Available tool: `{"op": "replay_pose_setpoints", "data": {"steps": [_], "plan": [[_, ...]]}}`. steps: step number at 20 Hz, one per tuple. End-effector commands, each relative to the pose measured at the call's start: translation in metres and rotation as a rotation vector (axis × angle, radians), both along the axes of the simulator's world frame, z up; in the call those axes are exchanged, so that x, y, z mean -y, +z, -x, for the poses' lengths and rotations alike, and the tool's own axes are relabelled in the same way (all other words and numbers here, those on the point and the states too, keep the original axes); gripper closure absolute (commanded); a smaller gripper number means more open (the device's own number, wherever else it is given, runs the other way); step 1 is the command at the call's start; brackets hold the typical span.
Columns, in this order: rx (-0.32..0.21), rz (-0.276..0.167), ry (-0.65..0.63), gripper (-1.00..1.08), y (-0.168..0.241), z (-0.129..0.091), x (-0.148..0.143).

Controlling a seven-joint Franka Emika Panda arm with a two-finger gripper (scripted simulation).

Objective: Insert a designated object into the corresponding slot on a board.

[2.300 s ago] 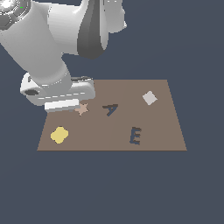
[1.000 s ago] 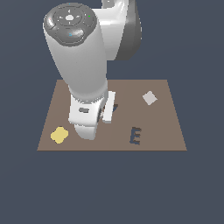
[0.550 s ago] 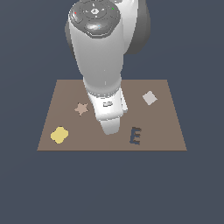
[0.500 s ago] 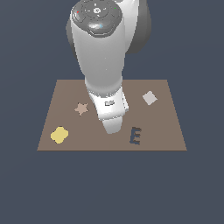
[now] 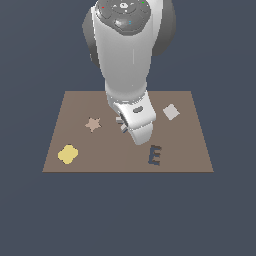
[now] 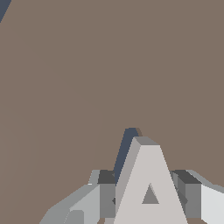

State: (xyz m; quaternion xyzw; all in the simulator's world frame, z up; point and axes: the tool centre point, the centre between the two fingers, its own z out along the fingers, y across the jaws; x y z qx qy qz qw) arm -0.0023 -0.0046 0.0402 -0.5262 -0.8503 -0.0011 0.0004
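Over slot: grey A block clamped between jaws.

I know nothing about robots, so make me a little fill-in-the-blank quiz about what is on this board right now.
1. The gripper is shut on a light-grey block shaped like the letter ___.
2. The dark recess in plain sight on the flat brown board is shaped like the letter ___.
3. The tan piece on the board is shaped like a ___.
4. The rounded piece near the board's corner is coloured ___.

Missing words: A, E, star, yellow
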Motion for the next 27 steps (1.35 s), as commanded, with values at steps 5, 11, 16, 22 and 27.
{"op": "replay_pose_setpoints", "data": {"steps": [5,11,16,22,27], "plan": [[0.000,0.000,0.052,1.08,0.000,0.004,-0.003],[0.000,0.000,0.048,1.08,0.000,0.004,-0.002],[-0.001,0.002,0.048,1.08,-0.009,0.004,-0.002],[-0.001,0.002,0.048,-0.92,-0.010,0.004,-0.002],[-0.001,0.002,0.048,-0.92,-0.010,0.004,-0.002]]}}
